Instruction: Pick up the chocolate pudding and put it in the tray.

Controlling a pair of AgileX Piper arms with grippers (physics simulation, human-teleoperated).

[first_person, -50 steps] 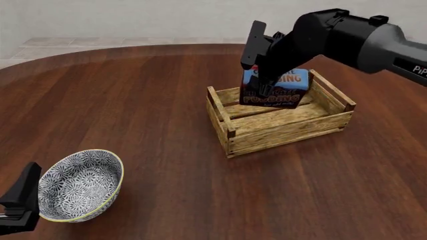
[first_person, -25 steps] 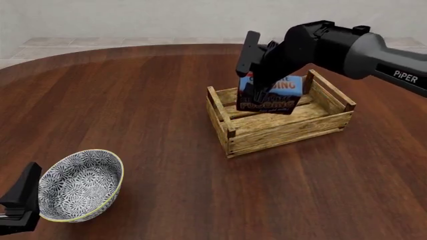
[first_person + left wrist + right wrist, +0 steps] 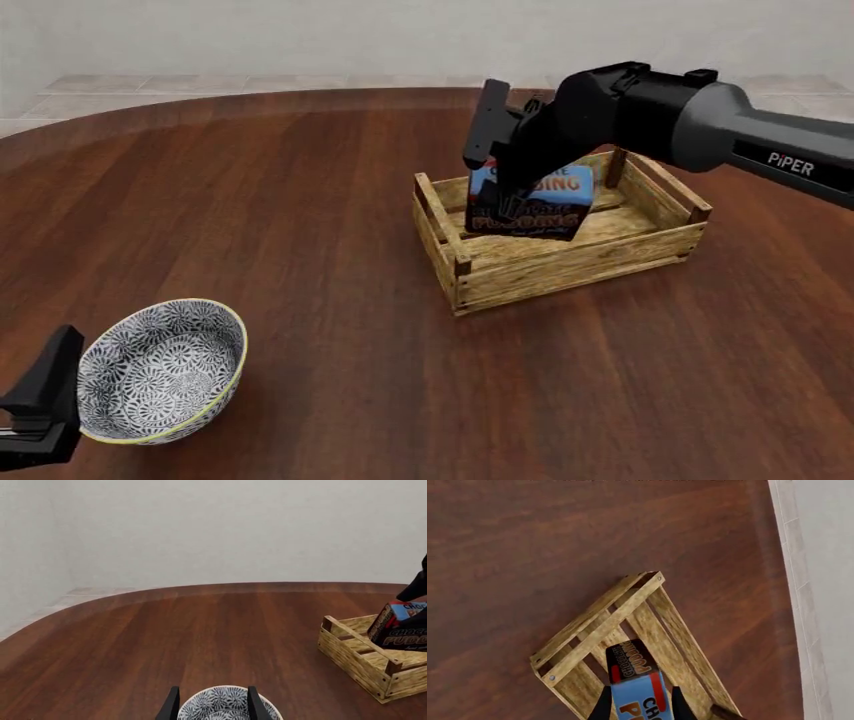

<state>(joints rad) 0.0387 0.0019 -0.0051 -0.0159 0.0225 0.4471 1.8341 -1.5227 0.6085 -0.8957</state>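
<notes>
Wooden tray (image 3: 561,250) receives pudding (image 3: 541,205), lower than before, clenched in my right tool (image 3: 514,190); bowl (image 3: 160,370) beside released left tool (image 3: 211,707).

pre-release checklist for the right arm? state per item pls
1. Right gripper shut on the chocolate pudding: ok.
2. Pudding inside the tray walls: ok, lower part sits below the rim.
3. Pudding resting on the tray floor: cannot tell, its bottom edge is hidden.
4. Pudding upright: not ok, it leans.
5. Left gripper away from the tray, by the bowl: ok.
</notes>
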